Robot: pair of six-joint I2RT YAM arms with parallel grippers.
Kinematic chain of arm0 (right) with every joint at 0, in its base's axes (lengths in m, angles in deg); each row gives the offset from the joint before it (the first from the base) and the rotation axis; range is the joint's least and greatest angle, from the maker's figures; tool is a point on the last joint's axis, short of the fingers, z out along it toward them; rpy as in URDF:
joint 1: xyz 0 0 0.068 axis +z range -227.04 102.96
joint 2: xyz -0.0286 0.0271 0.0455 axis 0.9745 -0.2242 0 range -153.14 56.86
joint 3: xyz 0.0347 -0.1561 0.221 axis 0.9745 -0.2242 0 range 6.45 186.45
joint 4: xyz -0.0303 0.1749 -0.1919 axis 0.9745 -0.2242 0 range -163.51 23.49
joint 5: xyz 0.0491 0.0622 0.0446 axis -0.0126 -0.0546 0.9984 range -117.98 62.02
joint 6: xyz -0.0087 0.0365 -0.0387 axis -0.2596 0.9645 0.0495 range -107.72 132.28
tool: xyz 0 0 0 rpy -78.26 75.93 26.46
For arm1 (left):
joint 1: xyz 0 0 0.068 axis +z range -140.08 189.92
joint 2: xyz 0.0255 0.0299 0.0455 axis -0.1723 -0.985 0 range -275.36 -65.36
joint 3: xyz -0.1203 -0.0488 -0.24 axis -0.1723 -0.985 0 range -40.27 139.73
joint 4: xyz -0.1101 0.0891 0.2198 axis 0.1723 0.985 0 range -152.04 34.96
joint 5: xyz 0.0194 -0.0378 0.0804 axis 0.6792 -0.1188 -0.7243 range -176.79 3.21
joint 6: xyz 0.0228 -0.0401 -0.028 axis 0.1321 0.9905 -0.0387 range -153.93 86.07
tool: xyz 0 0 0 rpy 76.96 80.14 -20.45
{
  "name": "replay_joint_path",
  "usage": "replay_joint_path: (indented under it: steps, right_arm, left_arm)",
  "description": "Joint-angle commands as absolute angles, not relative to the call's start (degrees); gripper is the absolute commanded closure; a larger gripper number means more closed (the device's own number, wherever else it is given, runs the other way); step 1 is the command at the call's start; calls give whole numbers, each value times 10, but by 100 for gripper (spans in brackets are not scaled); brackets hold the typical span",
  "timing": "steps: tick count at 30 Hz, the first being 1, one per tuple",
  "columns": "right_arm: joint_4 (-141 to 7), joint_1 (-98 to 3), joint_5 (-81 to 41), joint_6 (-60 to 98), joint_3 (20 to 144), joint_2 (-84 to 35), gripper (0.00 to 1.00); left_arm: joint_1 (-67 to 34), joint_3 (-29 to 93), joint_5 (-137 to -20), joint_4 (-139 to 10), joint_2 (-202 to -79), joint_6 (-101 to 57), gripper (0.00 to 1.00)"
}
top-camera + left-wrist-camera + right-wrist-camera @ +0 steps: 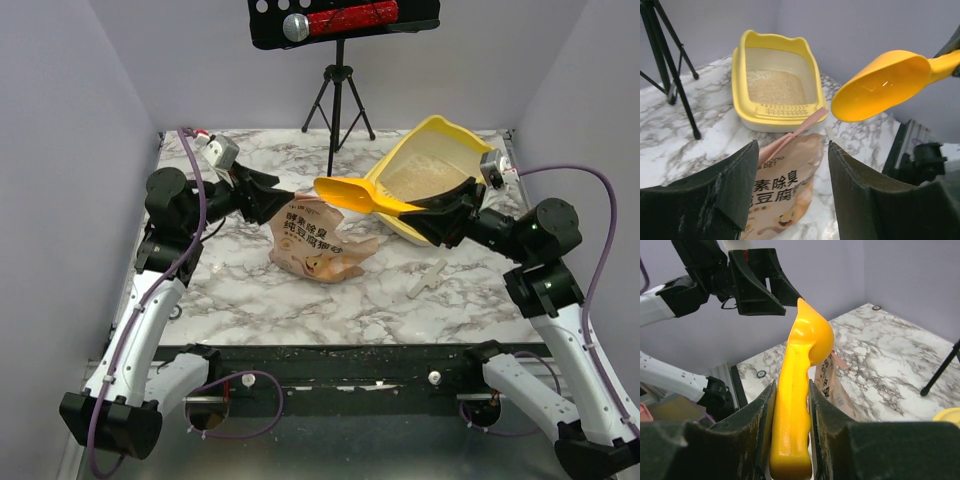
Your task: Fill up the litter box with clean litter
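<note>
Plain lilac-grey walls close in a white marble table (250,290) veined in grey. At the left the left gripper (272,205) reaches in high, its fingers (735,185) spread wide with nothing pinched. The tan bag (315,240) lies crumpled on the marble just past their tips, its torn top turned toward the back. Behind it, at the far wall, stands a black tripod (338,95) under a black bar with a red cylinder (340,20). Right of the bag an empty orange scoop (350,193) hangs in the air, and the right gripper (425,215) pinches its handle between both fingers (747,430). The litter box (430,125) sits in the far right corner of the table, a thin bed of litter (776,86) on its floor. A small white piece (425,278) lies on the marble nearer the right arm.
</note>
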State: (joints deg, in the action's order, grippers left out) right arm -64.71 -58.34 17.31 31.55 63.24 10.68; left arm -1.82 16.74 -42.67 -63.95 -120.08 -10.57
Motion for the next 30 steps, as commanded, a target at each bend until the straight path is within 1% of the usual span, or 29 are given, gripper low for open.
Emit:
replay_joint_path:
  steps: [1,5,7,13,17,21,26,27,28,29,30]
  right_arm:
    - [-797,-581,89,286,652,134,100]
    - [-858,-581,81,275,661,149,100]
    - [-877,-581,72,278,658,169,100]
    - [-952,-581,57,267,676,220,99]
    - [-997,-581,49,256,689,238,100]
    - [-1014,-581,49,253,691,248,100]
    - [-1024,-581,50,249,686,244,100]
    - [-1025,-581,48,249,683,243,100]
    - [-1027,-581,44,248,682,242,100]
    - [-1030,-581,38,248,681,240,100]
    - [-1033,-581,30,247,681,239,100]
  left_arm:
    - [-23,222,-417,-543,-1225,-275,34]
    - [-33,257,-338,-494,-1250,-392,33]
    - [-35,282,-327,-455,-1268,-440,33]
    - [-38,333,-272,-409,-1329,-503,33]
    - [-40,363,-250,-338,-1368,-574,33]
    - [-55,381,-268,-289,-1404,-621,33]
    - [-91,376,-302,-281,-1439,-636,33]
    - [-100,375,-314,-275,-1446,-643,34]
    - [-110,379,-326,-264,-1452,-654,38]
    - [-114,380,-336,-258,-1456,-657,46]
    - [-120,381,-348,-246,-1458,-662,56]
